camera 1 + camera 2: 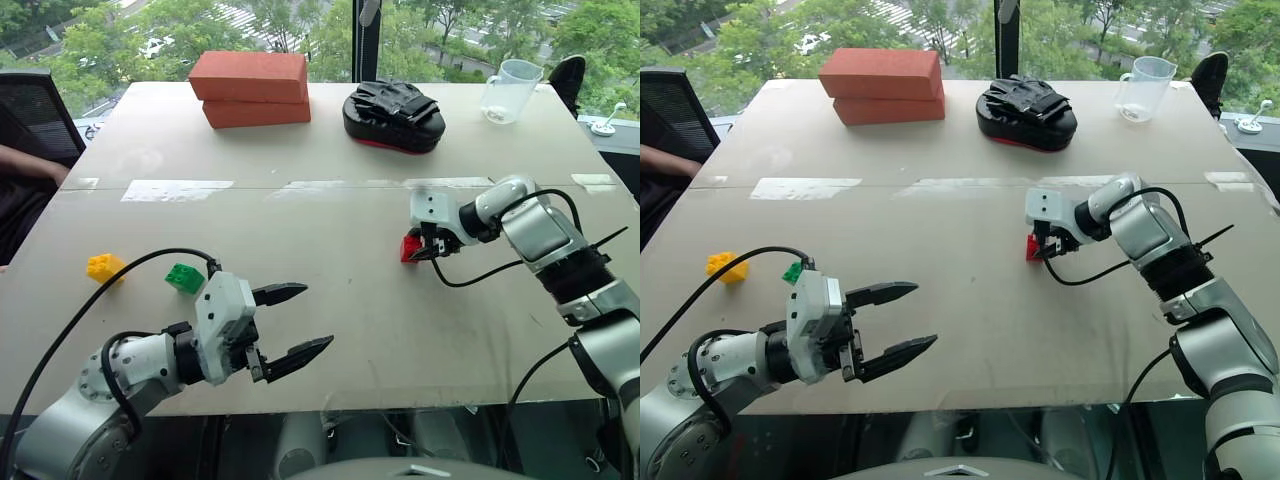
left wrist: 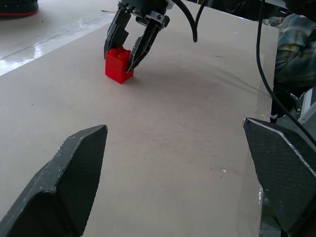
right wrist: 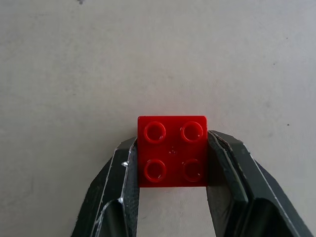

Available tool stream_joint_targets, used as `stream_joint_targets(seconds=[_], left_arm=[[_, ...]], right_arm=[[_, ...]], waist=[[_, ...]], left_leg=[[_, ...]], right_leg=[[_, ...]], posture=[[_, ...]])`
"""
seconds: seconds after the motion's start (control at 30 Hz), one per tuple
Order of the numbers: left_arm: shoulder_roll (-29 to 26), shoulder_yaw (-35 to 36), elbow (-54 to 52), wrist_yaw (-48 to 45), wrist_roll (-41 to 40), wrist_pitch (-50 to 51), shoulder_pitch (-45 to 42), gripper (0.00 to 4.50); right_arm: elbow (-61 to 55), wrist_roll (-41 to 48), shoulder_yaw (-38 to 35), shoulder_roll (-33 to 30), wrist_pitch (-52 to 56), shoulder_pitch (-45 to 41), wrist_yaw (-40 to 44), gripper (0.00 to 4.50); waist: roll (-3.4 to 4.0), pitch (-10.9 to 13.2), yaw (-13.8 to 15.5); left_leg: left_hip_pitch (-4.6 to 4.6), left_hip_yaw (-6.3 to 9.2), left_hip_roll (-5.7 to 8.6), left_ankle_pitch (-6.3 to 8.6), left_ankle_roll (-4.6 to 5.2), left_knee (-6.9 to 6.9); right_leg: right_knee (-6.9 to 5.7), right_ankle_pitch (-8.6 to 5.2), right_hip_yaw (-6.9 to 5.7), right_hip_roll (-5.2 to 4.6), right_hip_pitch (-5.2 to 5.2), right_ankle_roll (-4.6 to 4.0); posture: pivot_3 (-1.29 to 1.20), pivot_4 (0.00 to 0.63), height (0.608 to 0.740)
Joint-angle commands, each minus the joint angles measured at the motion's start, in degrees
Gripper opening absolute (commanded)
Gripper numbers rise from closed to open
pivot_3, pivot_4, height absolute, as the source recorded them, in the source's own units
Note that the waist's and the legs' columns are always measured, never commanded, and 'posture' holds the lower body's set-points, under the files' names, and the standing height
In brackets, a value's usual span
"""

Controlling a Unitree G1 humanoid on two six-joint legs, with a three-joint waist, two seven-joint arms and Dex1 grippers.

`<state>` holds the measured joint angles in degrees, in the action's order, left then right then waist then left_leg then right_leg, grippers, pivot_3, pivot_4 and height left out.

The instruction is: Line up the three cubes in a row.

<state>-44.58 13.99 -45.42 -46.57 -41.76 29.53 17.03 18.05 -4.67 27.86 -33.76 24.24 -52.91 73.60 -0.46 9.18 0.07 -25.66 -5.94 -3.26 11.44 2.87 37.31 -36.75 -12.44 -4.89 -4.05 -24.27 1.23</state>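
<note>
Right gripper clamped on the red cube, left gripper wide and empty

Nearest, the left gripper [image 1: 292, 326] hangs over the table's [image 1: 350, 330] front edge, fingers spread wide, holding nothing; just beyond it on the left lie the green cube [image 1: 185, 277] and, further left, the yellow cube [image 1: 104, 267], near each other but apart; mid-table on the right, the right gripper [image 3: 173, 168] pinches the red cube [image 3: 172, 150] by two opposite sides, studs up, the cube resting on the tabletop; at the far edge sit two stacked orange bricks [image 1: 252, 88], a black glove [image 1: 392, 115] and a clear jug [image 1: 510, 90].
</note>
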Motion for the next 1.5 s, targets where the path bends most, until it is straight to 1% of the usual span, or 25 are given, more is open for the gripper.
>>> stream_joint_targets(seconds=[0.03,0.1,0.17,0.2,0.3,0.33,0.4,0.5,0.53,0.57,0.6,0.67,0.73,0.8,0.87,0.93,1.13,1.23,1.3,1.33,1.4,1.43,1.5], left_arm=[[-0.09,2.16,-1.68,-0.16,-0.21,-1.28,0.60,4.50],[-0.26,2.53,-1.94,-0.16,-0.44,-1.21,0.79,4.50],[-0.46,3.14,-2.13,-0.10,-0.95,-0.93,0.80,4.50],[-0.52,3.60,-2.45,-0.10,-1.22,-0.86,1.13,4.50],[-0.34,4.78,-3.56,-0.22,-1.38,-1.14,2.93,4.50],[-0.12,5.27,-3.98,-0.28,-1.23,-1.34,3.97,4.50],[1.22,5.74,-3.53,1.00,-0.38,-1.78,5.34,4.50],[5.31,8.02,-1.99,6.41,-0.78,-1.28,6.63,4.50],[7.19,9.13,-1.25,9.30,-0.08,-1.19,6.88,4.50],[9.64,10.74,0.20,14.00,1.49,-0.59,6.58,4.50],[11.87,12.38,2.02,19.75,5.09,0.08,5.93,4.50],[14.35,14.70,4.20,26.98,8.60,2.03,4.55,4.50],[15.52,16.06,5.72,32.06,10.23,4.31,2.13,4.50],[15.24,16.43,7.40,34.42,10.50,7.44,-0.07,4.50],[13.63,16.43,9.35,34.27,10.22,10.02,-2.10,4.50],[11.03,15.78,11.49,32.70,10.35,12.04,-3.98,4.50],[4.48,12.77,19.20,28.34,11.97,15.42,-9.20,4.50],[1.42,10.55,22.97,24.02,12.49,15.05,-10.99,3.71],[-0.26,9.62,24.93,21.49,13.18,14.15,-11.48,2.84],[-0.94,9.42,25.78,20.63,13.50,13.89,-11.77,2.22],[-3.08,8.53,27.70,17.68,14.88,11.80,-12.62,1.45],[-3.87,8.22,28.39,16.36,15.40,10.79,-12.88,1.26],[-5.18,7.29,29.12,10.64,13.00,8.84,-16.51,1.28]], right_arm=[[0.96,-0.77,-0.45,0.46,-1.05,-2.17,0.71,1.33],[1.73,-1.14,-0.36,0.90,-1.55,-2.47,0.88,1.33],[2.46,-1.36,-0.24,1.46,-1.98,-2.70,1.13,2.35],[2.72,-1.49,-0.22,1.72,-2.18,-2.72,1.12,2.73],[2.91,-1.88,-0.37,1.90,-3.00,-2.49,1.13,4.16],[2.82,-1.66,-0.89,1.92,-3.21,-2.40,0.96,4.43],[0.68,0.36,-3.19,1.36,-3.68,-1.55,1.28,4.43],[-4.68,4.85,-7.00,0.01,-4.46,1.00,2.80,4.43],[-7.02,7.13,-8.86,-0.25,-4.93,2.37,3.25,4.43],[-10.64,11.19,-11.89,-0.07,-5.38,4.64,3.95,4.43],[-15.50,16.48,-15.88,0.79,-6.92,7.91,4.28,4.43],[-23.20,23.20,-20.06,1.13,-5.70,12.61,4.57,4.43],[-30.14,28.58,-22.95,1.85,-2.43,16.32,2.22,4.43],[-35.36,31.90,-23.56,1.07,0.22,19.62,1.25,4.43],[-38.12,32.46,-23.52,0.44,0.14,22.17,0.11,4.43],[-39.63,33.20,-24.19,0.03,-1.64,24.18,-0.13,4.43],[-41.36,33.69,-24.52,-1.81,-2.56,26.57,-1.91,4.43],[-42.92,34.02,-25.39,-3.06,-2.16,27.79,-3.85,4.50],[-43.98,34.26,-25.73,-3.77,-1.78,28.49,-5.02,4.50],[-44.40,34.47,-25.95,-4.08,-1.62,28.82,-5.53,4.50],[-45.43,34.57,-26.66,-4.75,-1.60,29.75,-6.86,4.50],[-45.90,34.56,-26.84,-4.98,-1.63,30.11,-7.50,4.50],[-46.93,36.67,-28.91,-4.13,0.89,32.05,-11.51,4.50]], waist=[[0.00,0.00,-0.21],[0.00,0.00,-0.29],[0.00,0.00,-0.37],[-0.01,-0.01,-0.44],[0.00,0.00,-0.64],[0.00,0.00,-0.73],[0.01,0.01,-0.78],[0.00,0.01,-0.64],[0.00,0.01,-0.50],[-0.01,0.00,-0.43],[-0.04,-0.01,-0.30],[-0.06,-0.02,-0.13],[-0.06,-0.02,-0.09],[-0.10,-0.04,0.06],[-0.25,-0.13,0.37],[-0.38,-0.21,0.58],[-0.37,-0.19,0.65],[-0.39,-0.18,0.68],[-0.38,-0.17,0.67],[-0.38,-0.17,0.67],[-0.38,-0.17,0.66],[-0.38,-0.17,0.69],[-0.39,-0.16,0.85]], left_leg=[[0.00,0.00,-0.01,0.01,0.01,0.00],[0.01,0.00,-0.02,0.07,0.12,0.01],[0.01,0.00,-0.01,0.09,0.15,0.06],[0.02,0.00,-0.01,0.11,0.17,0.06],[0.02,0.01,-0.01,0.11,0.17,0.07],[0.02,0.01,-0.02,0.08,0.14,0.07],[0.02,-0.01,-0.02,0.01,0.02,0.04],[0.01,-0.01,-0.01,0.01,0.01,0.01],[0.00,0.00,-0.02,0.02,0.02,0.01],[0.00,0.01,-0.01,0.03,0.04,0.01],[0.00,0.02,-0.01,0.07,0.10,0.01],[0.03,0.08,-0.01,0.14,0.23,0.03],[0.03,0.16,-0.03,0.15,0.25,0.03],[0.04,0.20,-0.05,0.16,0.25,0.06],[0.15,0.22,-0.05,0.29,0.03,0.09],[0.18,0.25,-0.05,0.31,0.01,0.09],[0.14,0.23,-0.02,0.31,0.00,0.07],[0.07,0.20,0.00,0.31,0.01,0.04],[0.02,0.20,-0.01,0.30,0.00,0.04],[0.02,0.19,-0.01,0.31,0.00,0.04],[0.03,0.20,-0.01,0.31,0.00,0.03],[0.03,0.20,-0.01,0.31,0.00,0.03],[0.03,0.22,-0.01,0.31,-0.01,0.03]], right_leg=[[0.00,-0.01,0.00,0.00,0.00,-0.01],[0.00,-0.01,-0.01,-0.03,0.00,0.00],[0.00,-0.01,-0.01,-0.06,0.02,0.01],[0.00,-0.01,0.00,-0.07,0.02,0.01],[-0.02,-0.01,0.00,-0.07,0.01,0.01],[-0.02,-0.01,0.00,-0.06,0.01,0.00],[-0.02,0.00,0.02,-0.07,0.01,-0.01],[-0.01,0.00,0.03,-0.06,0.00,-0.01],[0.00,0.00,0.02,-0.07,0.00,-0.01],[0.01,-0.01,0.02,-0.08,0.02,-0.01],[0.02,-0.01,0.02,-0.09,0.04,0.00],[0.01,0.01,-0.01,-0.07,0.09,0.03],[-0.02,0.10,-0.06,-0.03,0.10,0.18],[-0.03,-0.03,-0.10,-0.05,0.10,0.06],[-0.04,-0.09,-0.13,-0.09,0.15,0.15],[-0.03,-0.11,-0.16,-0.12,0.18,0.17],[-0.03,-0.01,-0.16,-0.17,0.12,-0.02],[-0.01,-0.01,-0.14,-0.19,0.06,-0.03],[-0.01,-0.01,-0.16,-0.19,0.03,-0.03],[-0.01,-0.01,-0.16,-0.19,0.03,-0.03],[0.00,-0.01,-0.17,-0.20,0.02,-0.02],[0.00,-0.01,-0.17,-0.23,0.01,-0.02],[0.00,-0.02,-0.22,-0.50,0.00,-0.02]], posture=[[0.00,0.150,0.740],[0.00,0.150,0.740],[0.00,0.150,0.740],[0.00,0.150,0.740],[0.00,0.150,0.740],[0.00,0.150,0.740],[0.00,0.150,0.740],[0.00,0.150,0.740],[0.00,0.150,0.740],[0.00,0.150,0.740],[0.00,0.150,0.740],[0.00,0.150,0.740],[0.00,0.150,0.740],[0.00,0.150,0.740],[0.00,0.150,0.740],[0.00,0.150,0.740],[0.00,0.150,0.740],[0.00,0.150,0.740],[0.00,0.150,0.740],[0.00,0.150,0.740],[0.00,0.150,0.740],[0.00,0.150,0.740],[0.00,0.150,0.740]])
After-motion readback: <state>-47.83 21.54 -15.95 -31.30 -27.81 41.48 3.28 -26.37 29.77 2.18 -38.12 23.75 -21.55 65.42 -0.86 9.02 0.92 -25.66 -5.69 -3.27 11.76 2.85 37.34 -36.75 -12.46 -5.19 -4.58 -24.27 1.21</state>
